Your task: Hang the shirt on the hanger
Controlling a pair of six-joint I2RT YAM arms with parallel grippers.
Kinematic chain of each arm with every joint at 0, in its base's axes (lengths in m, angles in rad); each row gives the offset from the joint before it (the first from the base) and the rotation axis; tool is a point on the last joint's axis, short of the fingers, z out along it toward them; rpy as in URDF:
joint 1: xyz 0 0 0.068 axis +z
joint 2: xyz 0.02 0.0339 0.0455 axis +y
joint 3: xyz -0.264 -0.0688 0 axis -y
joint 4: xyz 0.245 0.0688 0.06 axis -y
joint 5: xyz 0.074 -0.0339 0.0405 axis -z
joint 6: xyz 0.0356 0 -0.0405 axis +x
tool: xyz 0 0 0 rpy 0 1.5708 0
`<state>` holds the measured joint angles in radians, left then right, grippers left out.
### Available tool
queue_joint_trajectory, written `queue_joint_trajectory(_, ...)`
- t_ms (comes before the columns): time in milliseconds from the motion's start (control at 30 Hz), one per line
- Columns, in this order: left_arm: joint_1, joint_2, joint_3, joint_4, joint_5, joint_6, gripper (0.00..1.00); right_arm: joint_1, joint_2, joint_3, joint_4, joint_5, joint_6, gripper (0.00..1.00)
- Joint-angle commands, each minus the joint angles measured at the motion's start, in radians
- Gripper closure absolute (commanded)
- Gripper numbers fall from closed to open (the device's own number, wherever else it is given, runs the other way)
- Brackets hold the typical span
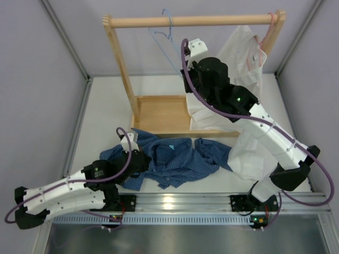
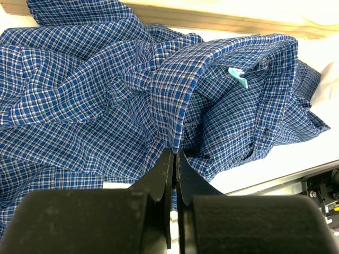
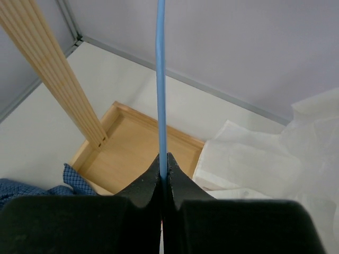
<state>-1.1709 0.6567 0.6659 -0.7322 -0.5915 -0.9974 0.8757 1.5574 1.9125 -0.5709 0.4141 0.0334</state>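
The blue checked shirt (image 1: pixel 175 159) lies crumpled on the table in front of the rack; it fills the left wrist view (image 2: pixel 106 95), collar and a pale label up. My left gripper (image 1: pixel 139 161) sits at the shirt's left edge, its jaws (image 2: pixel 174 153) shut on a fold of the cloth. The light-blue wire hanger (image 1: pixel 165 45) hangs by its hook from the wooden rod. My right gripper (image 1: pixel 184 70) is raised to it and, in the right wrist view (image 3: pixel 164 157), is shut on the hanger's wire (image 3: pixel 160 79).
A wooden rack has a top rod (image 1: pixel 190 21), a left post (image 1: pixel 123 69) and a tray base (image 1: pixel 159 114). A large white shirt (image 1: pixel 243 58) hangs from a pink hanger (image 1: pixel 271 26) at the rod's right end. A metal rail (image 1: pixel 175 201) runs along the near edge.
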Motion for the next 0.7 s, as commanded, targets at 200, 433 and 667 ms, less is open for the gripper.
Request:
queue_joint_trajectory(200,0.004,0.032,0.046,0.036,-0.039,-0.038,1.00,-0.023,-0.063,0.062,0.103,-0.061,-0.026,1.00)
queue_joint_trajectory(433,0.002,0.067,0.064,0.037,-0.054,-0.052,1.00,-0.032,-0.085,0.057,0.106,-0.098,-0.036,1.00)
queue_joint_trajectory(667,0.048,0.115,0.109,-0.009,-0.100,-0.057,1.00,-0.030,-0.360,-0.233,-0.021,-0.198,-0.052,1.00)
